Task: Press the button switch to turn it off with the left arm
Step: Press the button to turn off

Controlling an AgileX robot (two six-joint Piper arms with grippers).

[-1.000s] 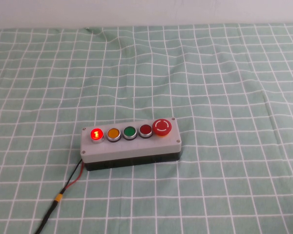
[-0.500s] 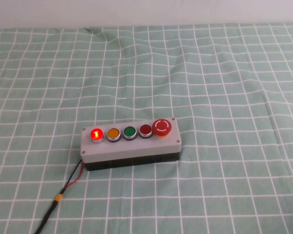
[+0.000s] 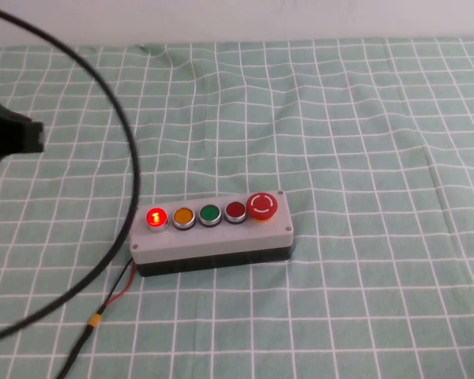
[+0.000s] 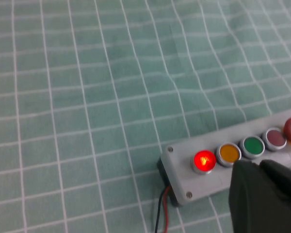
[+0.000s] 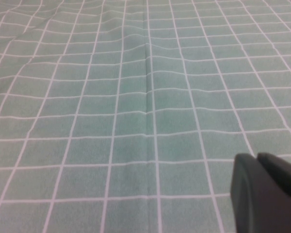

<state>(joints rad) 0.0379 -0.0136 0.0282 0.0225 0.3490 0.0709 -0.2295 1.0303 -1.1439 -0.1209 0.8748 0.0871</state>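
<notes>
A grey button box (image 3: 212, 234) lies on the green checked cloth. Its leftmost button (image 3: 156, 217) glows red. My left gripper (image 3: 33, 136) is over the cloth to the far left of the box, above table level. In the left wrist view its black fingers (image 4: 258, 165) are pressed together with nothing between them, and they sit in front of the box (image 4: 184, 170), high above the table and well away from the lit button (image 4: 204, 160). My right gripper (image 5: 257, 158) shows only in the right wrist view, shut and empty over bare cloth.
On the box, to the right of the lit button, are a yellow button (image 3: 182, 216), a green one (image 3: 209, 214), a dark red one (image 3: 235, 210) and a red mushroom stop (image 3: 262, 205). Red and black wires (image 3: 118, 286) leave the box's left end. My arm's black cable (image 3: 130, 150) arcs over the left side.
My left arm and its black cable have come into the high view from the left. The box has not moved and its left button still glows.
</notes>
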